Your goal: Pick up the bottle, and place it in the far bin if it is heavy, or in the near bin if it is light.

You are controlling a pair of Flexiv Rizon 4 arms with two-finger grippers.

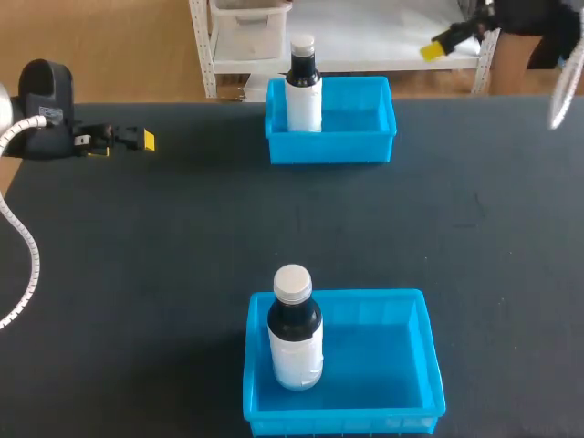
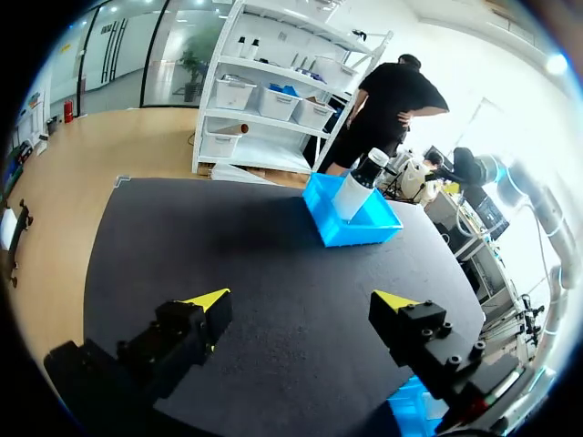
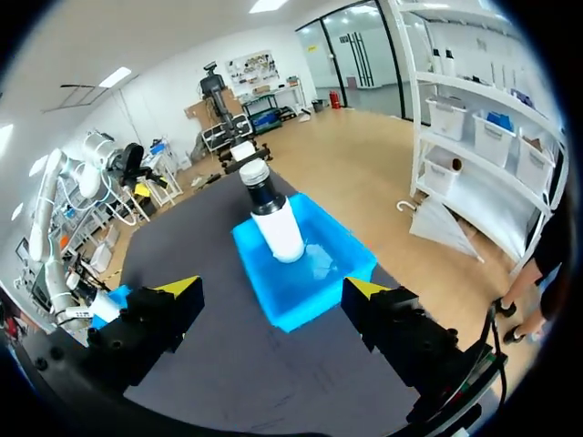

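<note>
Bottle (image 1: 294, 333) stands upright in the near bin (image 1: 432, 358) at the table's (image 1: 164, 246) near edge, second bottle (image 1: 303, 89) in the far bin (image 1: 360, 114). Our left fingers (image 2: 208, 302) and right fingers (image 3: 178, 291) gape wide, empty; sorting looks done to us, no grasp pending.

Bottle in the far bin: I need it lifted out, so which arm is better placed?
Probably right: the right end effector, open, faces the bottle and far bin close ahead; the left end effector sees them farther off.

right arm (image 1: 470, 32) mostly cut off at head view's corner; near bin (image 2: 408, 407) largely hidden behind left fingers (image 2: 417, 330)
</note>
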